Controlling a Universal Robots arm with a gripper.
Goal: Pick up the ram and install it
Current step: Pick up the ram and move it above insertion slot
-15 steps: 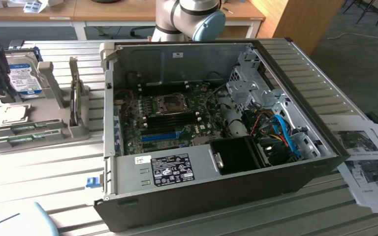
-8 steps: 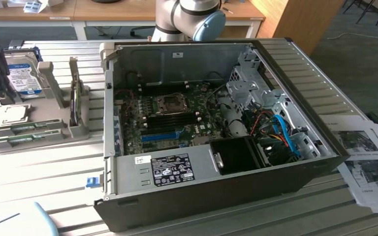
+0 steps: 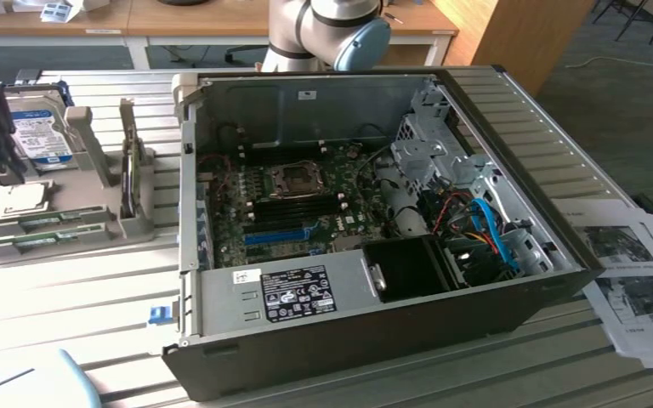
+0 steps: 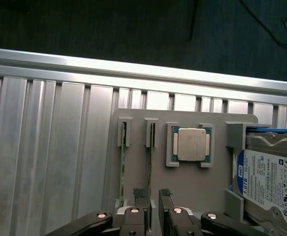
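- Two thin green sticks stand on edge in narrow slots of the grey holder [image 4: 192, 191]. One is the ram [image 4: 151, 157], in the slot nearer the holder's middle. The other is a second stick [image 4: 122, 162], in the slot at the holder's outer edge.
- The claw [image 4: 152, 194] is spread apart and grips nothing.
- In the wrist view its dark ribbed pads [image 4: 140, 192] sit over one end of the holder, one on each side of the ram's line. Whether they reach down to the ram I cannot tell.
- A square processor chip [image 4: 190, 145] lies flat in a recess of the holder, just beside the ram's slot on the side away from the second stick.
- A hard drive [image 4: 266, 182] with a blue-white label sits at the holder's end beyond the chip.
- The holder rests on a ribbed metal counter [image 4: 45, 162].
- An open computer case [image 3: 338, 340] lies on its side just beside the holder, toward the exterior view's right. Its motherboard [image 3: 338, 212] is bare, with a blue slot strip [image 3: 275, 236] on it.
- Printed sheets [image 3: 633, 280] lie on the side of the case away from the holder.
- The ram is not yet in the case.
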